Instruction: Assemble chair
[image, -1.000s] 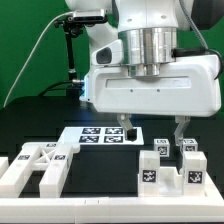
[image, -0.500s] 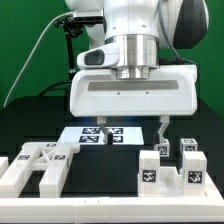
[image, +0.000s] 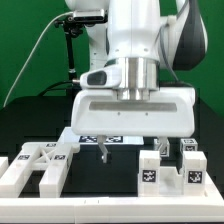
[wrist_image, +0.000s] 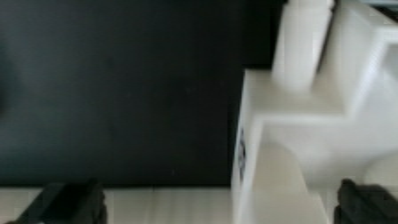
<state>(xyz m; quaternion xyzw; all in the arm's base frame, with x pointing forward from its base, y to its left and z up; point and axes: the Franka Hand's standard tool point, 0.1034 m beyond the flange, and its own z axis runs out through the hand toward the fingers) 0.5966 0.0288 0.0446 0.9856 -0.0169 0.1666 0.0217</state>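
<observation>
White chair parts with black-and-white tags lie on the black table. A group of flat and braced pieces (image: 35, 168) is at the exterior view's left. Blocky posts and panels (image: 170, 170) stand at its right. My gripper (image: 131, 150) hangs open and empty above the table between the two groups, a little above the parts' height. Its dark fingers (image: 103, 152) stand wide apart. In the wrist view, my gripper (wrist_image: 217, 205) is open with nothing between the fingertips (wrist_image: 71, 205). A blurred white chair part (wrist_image: 311, 100) lies ahead near one finger.
The marker board (image: 88, 140) lies on the table behind the gripper, partly hidden by the hand. A thin white border frame (image: 110, 214) runs along the table's front edge. A green backdrop and a dark stand with cables are behind.
The arm has come forward and down, shifting toward the exterior view's left. The fingers now hang in front of the marker board. The gripper stays open and empty.
</observation>
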